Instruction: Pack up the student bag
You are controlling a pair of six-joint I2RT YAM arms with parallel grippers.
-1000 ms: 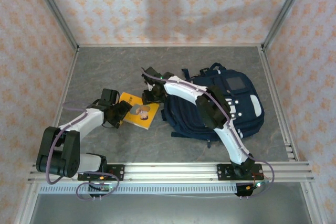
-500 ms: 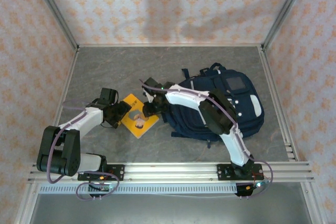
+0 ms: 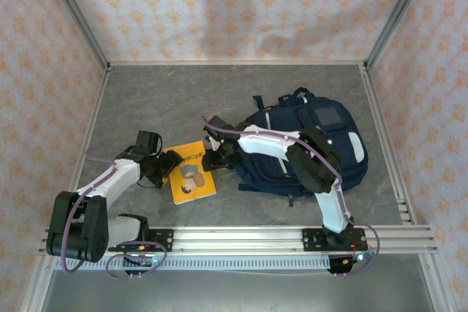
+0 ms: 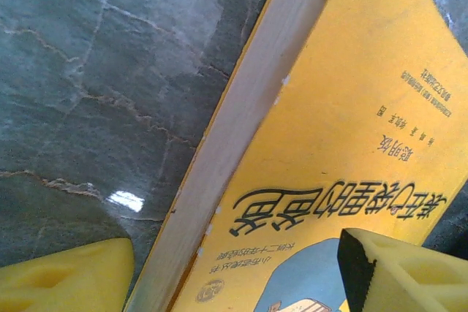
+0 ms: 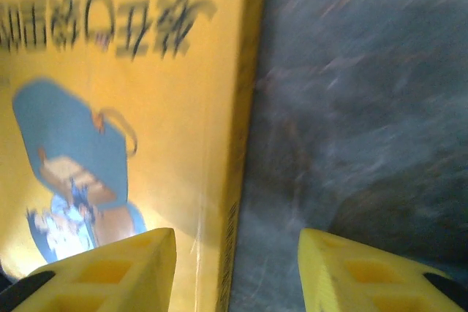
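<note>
Thin yellow paperback book (image 3: 191,173) now sits nearer + more turned vs a sec ago, drifting left, away from the striped navy fabric student bag (image 3: 272,172) at right. L gripper (image 3: 162,168) and R gripper (image 3: 213,157) both unclenched, straddling the book's edges. I judge nothing packed yet.

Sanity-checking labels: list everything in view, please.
student bag: 1, navy, grey patches, right half of table.
book: 1, yellow, flat on table, left of bag.
table: 1, grey marbled, under everything.
walls: 3, pink patterned, around table.
rail: 1, silver, near edge.
left arm, right arm: white and black, based at rail.
left gripper: yellow fingers, open, astride book's left edge.
right gripper: yellow fingers, open, astride book's bag-side edge.
</note>
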